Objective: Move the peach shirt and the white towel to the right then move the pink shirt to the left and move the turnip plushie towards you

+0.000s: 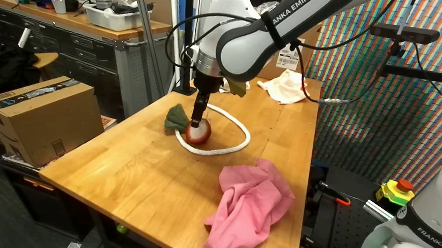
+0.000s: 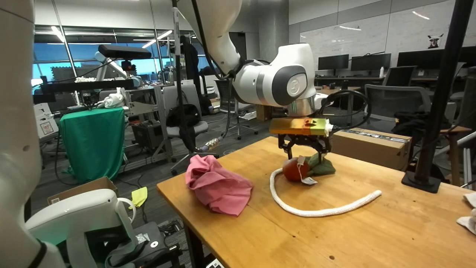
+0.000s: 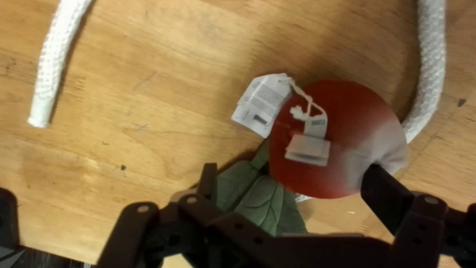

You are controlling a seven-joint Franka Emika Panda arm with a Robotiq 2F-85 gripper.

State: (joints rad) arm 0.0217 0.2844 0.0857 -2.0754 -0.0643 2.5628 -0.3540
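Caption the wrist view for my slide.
Open claw at the red turnip plushie, its tags and green leaves showing, with white rope to either side.

Rope [image 2: 321, 213] crowds turnip plushie [image 2: 292, 172]; free tabletop [image 2: 262, 199] toward pink shirt [image 2: 219, 187].

Round red-and-white plush turnip [image 3: 334, 149]: lying on its side, green cloth leaves spread at one end, white paper tags on a cord.
Crumpled pink cloth shirt [image 1: 251, 208]: loosely heaped on the wooden table [image 1: 128, 171], well apart from the turnip.
Pale peach cloth shirt [image 1: 287, 86]: rumpled, at the table's far end in an exterior view.
Off-white cloth towel [image 2: 468, 223]: only partly in view.
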